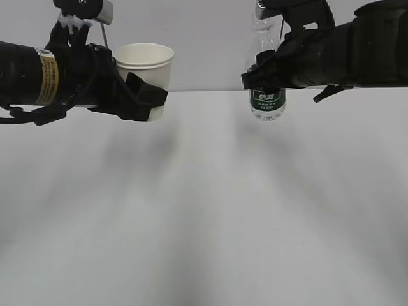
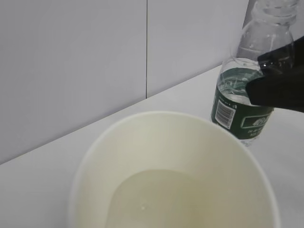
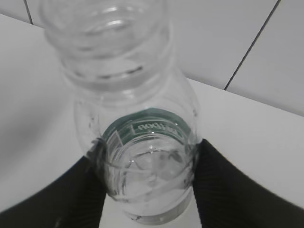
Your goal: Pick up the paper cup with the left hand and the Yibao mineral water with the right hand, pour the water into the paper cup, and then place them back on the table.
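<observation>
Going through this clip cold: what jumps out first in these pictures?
Both arms hold their things in the air above the table: the left hand grips the paper cup at upper left, the right hand the upright Yibao mineral water at upper right. In the left wrist view the cup already holds water.

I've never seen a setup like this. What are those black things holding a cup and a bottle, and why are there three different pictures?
They are two robot arms, each ending in a clamp-like hand. The wide picture is taken from in front, looking along the white table. There the left hand grips a paper cup and the right hand grips a small uncapped water bottle with a green label, both lifted off the table. The other two pictures come from cameras on the arms' wrists. The left one looks down into the cup, which holds some water; the right one looks down the bottle, upright between its fingers.
</observation>
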Motion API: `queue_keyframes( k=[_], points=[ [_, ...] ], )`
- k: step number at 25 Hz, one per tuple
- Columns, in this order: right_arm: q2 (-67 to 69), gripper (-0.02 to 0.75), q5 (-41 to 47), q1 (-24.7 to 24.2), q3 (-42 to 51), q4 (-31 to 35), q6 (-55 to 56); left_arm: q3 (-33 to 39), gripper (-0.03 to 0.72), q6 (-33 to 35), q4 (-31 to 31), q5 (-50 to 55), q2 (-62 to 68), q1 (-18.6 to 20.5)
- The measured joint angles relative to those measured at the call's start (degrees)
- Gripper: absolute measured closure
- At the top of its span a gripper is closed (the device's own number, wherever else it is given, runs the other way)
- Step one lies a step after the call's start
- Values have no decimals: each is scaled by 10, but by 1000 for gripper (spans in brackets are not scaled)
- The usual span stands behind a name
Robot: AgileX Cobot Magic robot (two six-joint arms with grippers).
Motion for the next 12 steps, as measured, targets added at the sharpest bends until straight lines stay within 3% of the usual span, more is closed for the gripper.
queue_keyframes(
  k=[6, 12],
  points=[
    [0, 314, 4, -13, 23, 0, 60, 0, 321, 0, 0, 0, 0, 0],
    [0, 314, 55, -70, 46, 0, 102, 0, 321, 0, 0, 0, 0, 0]
  ],
)
